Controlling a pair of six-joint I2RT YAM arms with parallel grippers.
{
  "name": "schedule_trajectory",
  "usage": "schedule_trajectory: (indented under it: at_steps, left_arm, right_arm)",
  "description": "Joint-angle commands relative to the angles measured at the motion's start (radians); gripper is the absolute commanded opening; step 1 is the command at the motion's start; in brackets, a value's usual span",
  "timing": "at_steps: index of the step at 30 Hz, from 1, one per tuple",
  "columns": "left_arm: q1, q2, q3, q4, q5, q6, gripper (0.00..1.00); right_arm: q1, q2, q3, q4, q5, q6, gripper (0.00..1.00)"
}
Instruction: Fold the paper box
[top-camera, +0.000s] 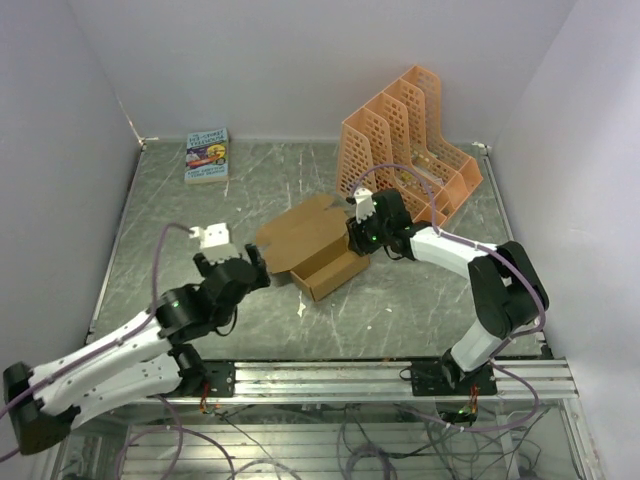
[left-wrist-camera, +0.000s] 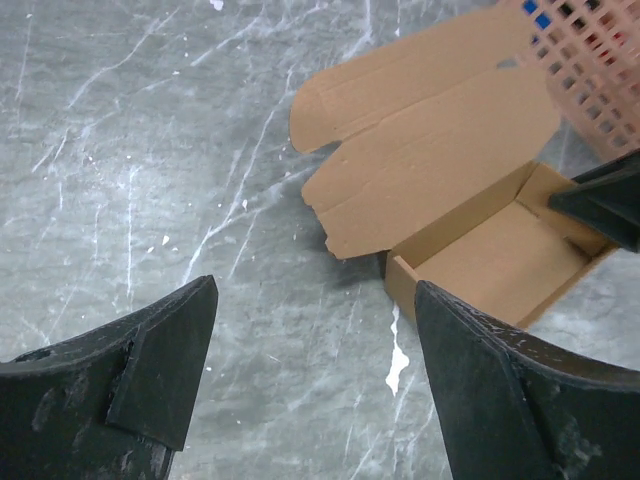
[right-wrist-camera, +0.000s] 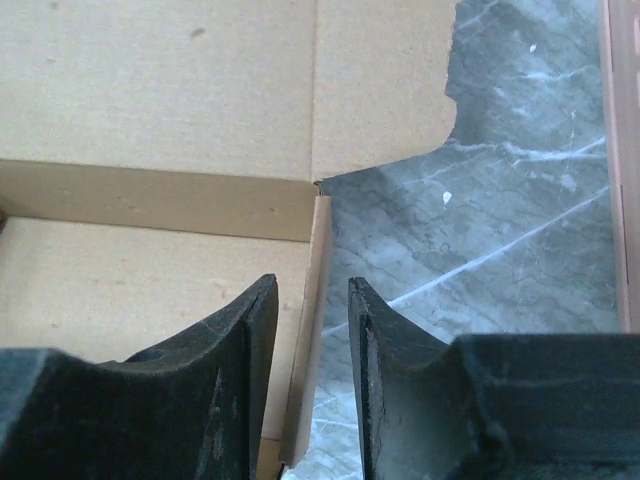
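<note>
The box (top-camera: 302, 238) lies just in front of the rack (top-camera: 415, 140), its lid flat open. My right gripper (right-wrist-camera: 310, 282), narrowly parted, straddles the rack-side wall (right-wrist-camera: 318, 240) without pinching it. My left gripper (left-wrist-camera: 315, 285) gapes wide and empty beyond the box, away from the rack.

left end effector (left-wrist-camera: 315, 285) agape | right end effector (right-wrist-camera: 311, 283) barely parted (low)

Bare table (top-camera: 160, 200) gives passage in front and to the left rear of the paper box (top-camera: 318, 262); the left gripper (top-camera: 231, 263) flanks its left, the right gripper (top-camera: 358, 238) its right wall, the orange rack (top-camera: 420, 140) its right rear.
</note>
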Motion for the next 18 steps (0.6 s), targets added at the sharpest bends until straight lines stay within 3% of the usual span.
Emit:
schedule_trajectory:
  at_steps: [1, 5, 9, 12, 18]
  left_arm:
    - [0.018, -0.205, -0.081, 0.062, 0.008, 0.008, 0.91]
    - [0.043, -0.246, -0.101, 0.113, 0.091, 0.070, 0.91]
    - [0.116, -0.041, -0.014, 0.119, 0.211, 0.133, 0.93]
    - [0.240, 0.094, 0.034, 0.173, 0.382, 0.186, 0.91]
    - [0.521, 0.167, 0.033, 0.337, 0.708, 0.248, 0.90]
  right_arm:
    - [0.002, -0.024, 0.000, 0.013, -0.027, -0.040, 0.35]
    - [0.002, -0.014, 0.006, 0.000, -0.044, -0.057, 0.35]
    - [0.002, -0.012, 0.009, -0.018, -0.042, -0.081, 0.34]
    - [0.014, -0.026, -0.006, -0.029, -0.022, -0.109, 0.33]
    - [0.032, -0.093, -0.074, -0.063, -0.008, -0.157, 0.32]
